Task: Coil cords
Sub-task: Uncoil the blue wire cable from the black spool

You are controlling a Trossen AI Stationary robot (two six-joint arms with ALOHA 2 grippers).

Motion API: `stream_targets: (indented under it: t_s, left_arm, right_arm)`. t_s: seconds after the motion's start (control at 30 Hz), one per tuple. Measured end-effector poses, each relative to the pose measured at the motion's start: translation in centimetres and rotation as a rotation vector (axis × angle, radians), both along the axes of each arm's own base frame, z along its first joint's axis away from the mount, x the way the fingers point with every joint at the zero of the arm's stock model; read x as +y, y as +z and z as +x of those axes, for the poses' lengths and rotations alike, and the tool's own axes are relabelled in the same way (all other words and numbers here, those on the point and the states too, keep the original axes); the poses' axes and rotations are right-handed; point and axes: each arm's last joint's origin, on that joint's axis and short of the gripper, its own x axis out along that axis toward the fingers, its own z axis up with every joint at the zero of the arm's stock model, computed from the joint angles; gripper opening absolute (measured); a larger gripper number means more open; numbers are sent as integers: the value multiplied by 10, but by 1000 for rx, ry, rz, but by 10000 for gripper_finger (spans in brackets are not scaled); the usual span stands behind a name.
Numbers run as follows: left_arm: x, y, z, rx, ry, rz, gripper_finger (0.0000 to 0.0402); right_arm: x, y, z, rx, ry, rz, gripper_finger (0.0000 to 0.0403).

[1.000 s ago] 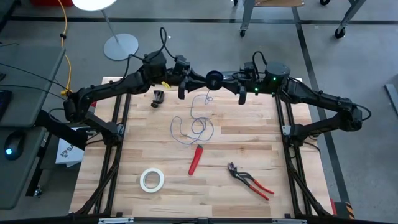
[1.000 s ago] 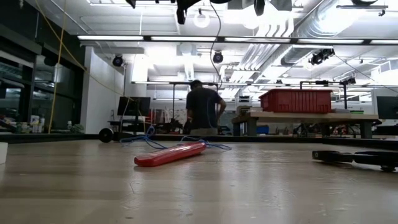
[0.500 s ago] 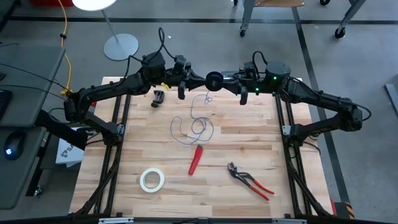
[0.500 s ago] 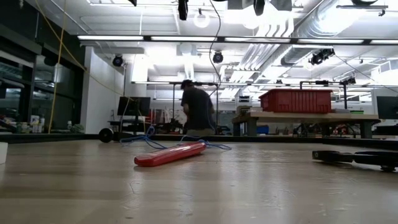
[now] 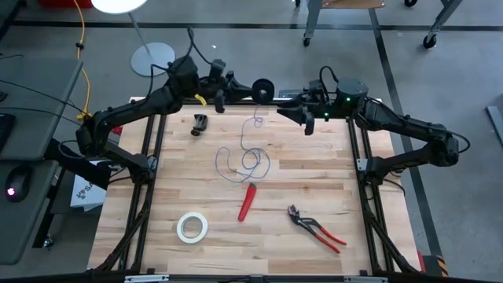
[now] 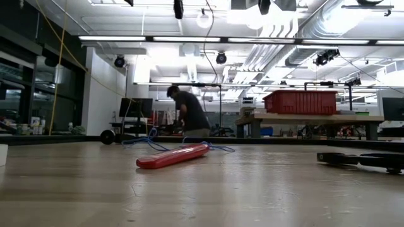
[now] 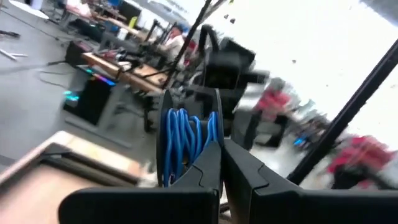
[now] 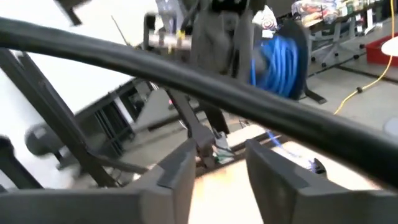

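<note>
The small black round spool (image 5: 264, 88), with blue wire wound on it (image 7: 185, 140), hangs high over the table's far edge. My left gripper (image 5: 253, 89) is shut on it. From the spool the thin blue-violet cord (image 5: 257, 122) drops to the table. There it lies in loose loops (image 5: 245, 161), which also show in the low view (image 6: 148, 140). My right gripper (image 5: 292, 116) stands open just right of the spool. Nothing is between its fingers (image 8: 273, 171), which point at the spool (image 8: 281, 55). My left gripper pinches one black side disc of the spool at its rim (image 7: 217, 134) between its two fingers (image 7: 208, 168). The fingers come about level from the table's left. The spool is lifted clear, and the cord hangs slack below it down to the table.
On the table lie a red-handled tool (image 5: 247, 201), red-handled pliers (image 5: 314, 229), a white tape roll (image 5: 192, 226) and a small black part (image 5: 200, 123). A yellow cable (image 5: 82, 55) runs off the table at far left. A person (image 6: 187, 113) moves about in the room behind.
My left gripper has shut on the spool and carried it up and toward the table's far left. My right gripper has opened and let go of the spool. The hanging strand has swung left with the spool, while the loops on the table stay put.
</note>
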Motion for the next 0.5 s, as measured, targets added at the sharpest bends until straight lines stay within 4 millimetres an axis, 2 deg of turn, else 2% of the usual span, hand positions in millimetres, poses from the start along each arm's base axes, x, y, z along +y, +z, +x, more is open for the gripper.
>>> stream_targets:
  t_s: [0.1, 0.27, 0.4, 0.5]
  left_arm:
    - [-2, 9, -1, -76, -50, -73, 1]
    - [-9, 14, 1, -119, -99, -166, 1]
    - [-12, 15, 3, -128, -91, -201, 0]
    - [-12, 15, 3, -129, -79, -204, 0]
  right_arm:
    - [2, -9, 10, 56, -19, -83, 161]
    - [0, -20, 27, 81, -99, -204, 164]
    - [-2, -27, 40, 75, -97, -209, 164]
    - [1, -25, 44, 36, -78, -217, 164]
